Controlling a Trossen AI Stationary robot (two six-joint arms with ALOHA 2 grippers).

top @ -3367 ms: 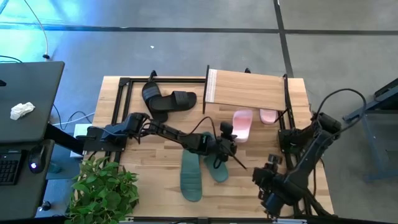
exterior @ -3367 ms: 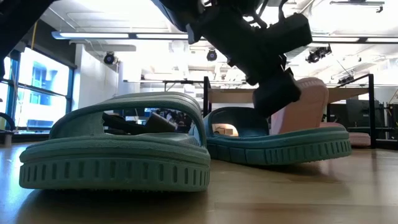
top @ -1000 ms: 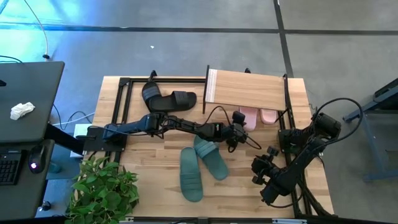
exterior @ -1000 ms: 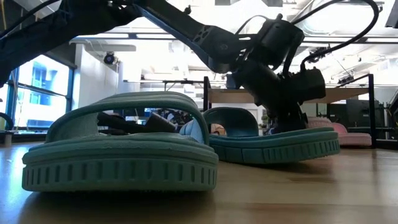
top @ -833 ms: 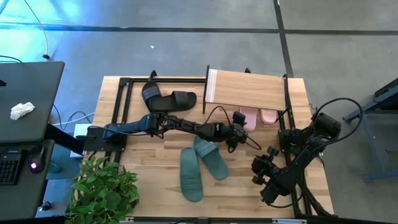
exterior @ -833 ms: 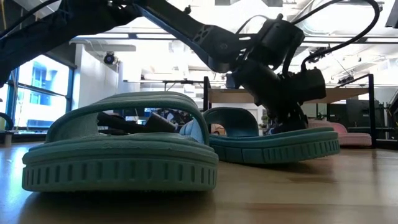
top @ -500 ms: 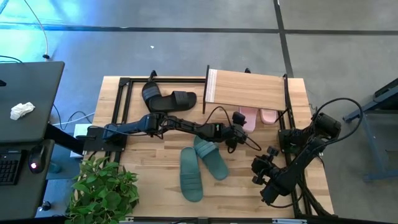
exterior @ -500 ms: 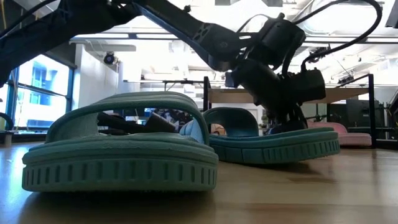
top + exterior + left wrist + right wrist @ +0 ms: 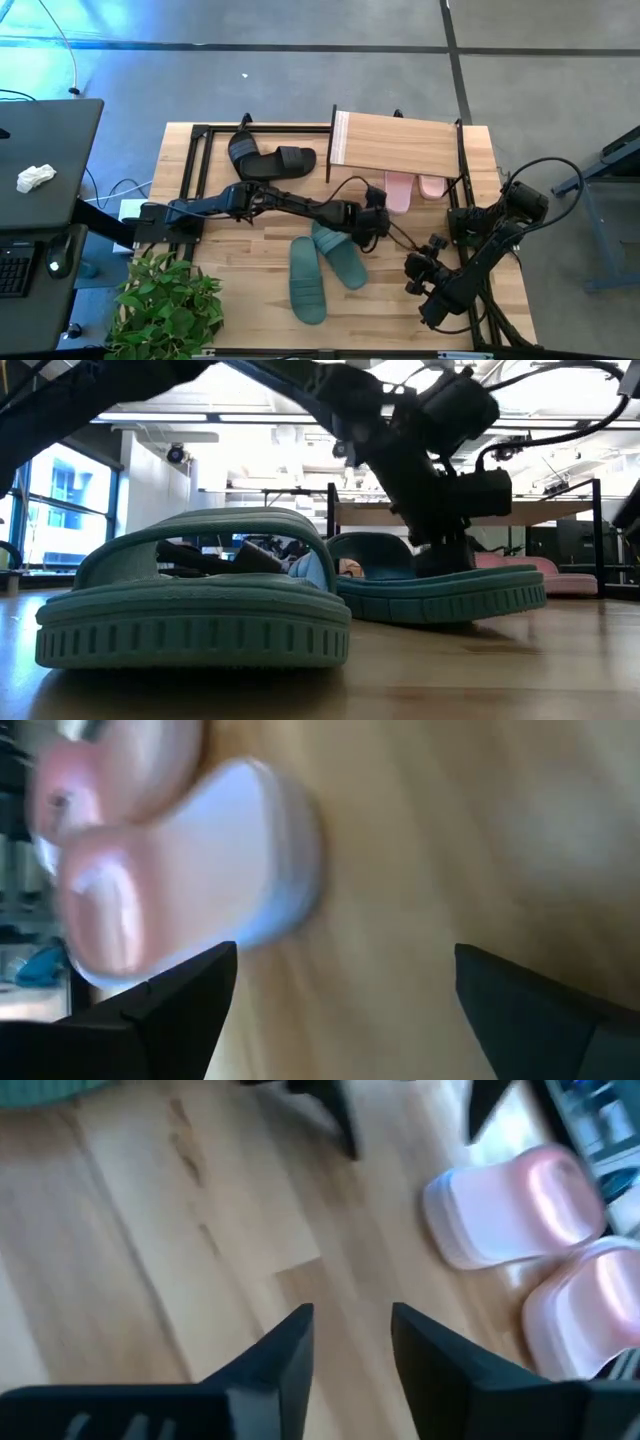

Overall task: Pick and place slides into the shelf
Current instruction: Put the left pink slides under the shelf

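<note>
High view: my left gripper point(image 9: 383, 222) sits just short of the pink slides point(image 9: 398, 190) tucked under the shelf point(image 9: 395, 143); the next step looks like fetching a green slide point(image 9: 337, 254).
Left wrist: jaws wide, empty, facing a glossy pink heel point(image 9: 190, 870).
Right wrist: my right gripper point(image 9: 350, 1342) is partly open, holding nothing.

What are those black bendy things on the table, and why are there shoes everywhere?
Those are two robot arms with pinchers, called grippers. One picture looks down from above, one peeks along the tabletop, and two come from cameras on the arms' wrists. The left gripper is open and holds nothing, near the two pink slides lying partly under the little wooden shelf. The right gripper waits near the table's front right corner, empty, with its fingers a little apart. Two teal slides lie in the middle of the table and black slides lie at the back. A leafy plant stands at the table's front left corner.
</note>
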